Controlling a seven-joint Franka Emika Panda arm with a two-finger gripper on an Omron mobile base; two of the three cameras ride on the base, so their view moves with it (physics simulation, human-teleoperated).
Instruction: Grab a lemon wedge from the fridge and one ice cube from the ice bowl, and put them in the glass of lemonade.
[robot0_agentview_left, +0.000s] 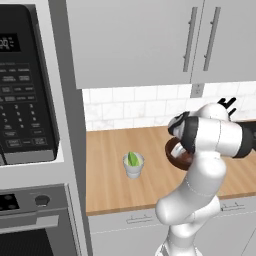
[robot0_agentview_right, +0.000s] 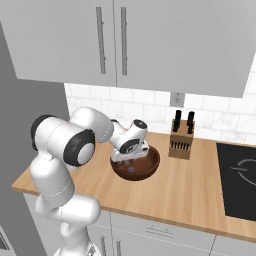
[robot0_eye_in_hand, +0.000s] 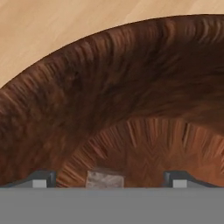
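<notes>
knife block (robot0_agentview_right: 180, 140) upright on wooden counter (robot0_agentview_right: 190, 195) | microwave (robot0_agentview_left: 25, 85) above oven (robot0_agentview_left: 30, 225)

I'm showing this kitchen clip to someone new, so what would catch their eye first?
Probably the white arm bent over the counter, its gripper open and lowered into the brown ice bowl, with an ice cube between its fingertips. Next, to the bowl's left, the glass of lemonade with the lemon wedge already in it.

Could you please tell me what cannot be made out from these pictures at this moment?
- Ice bowl, left base view: mostly hidden behind the arm.
- Ice cube, hand view: lower part cut off at the bottom.
- Gripper, right base view: fingertips too small to judge contact with the cube.
</notes>
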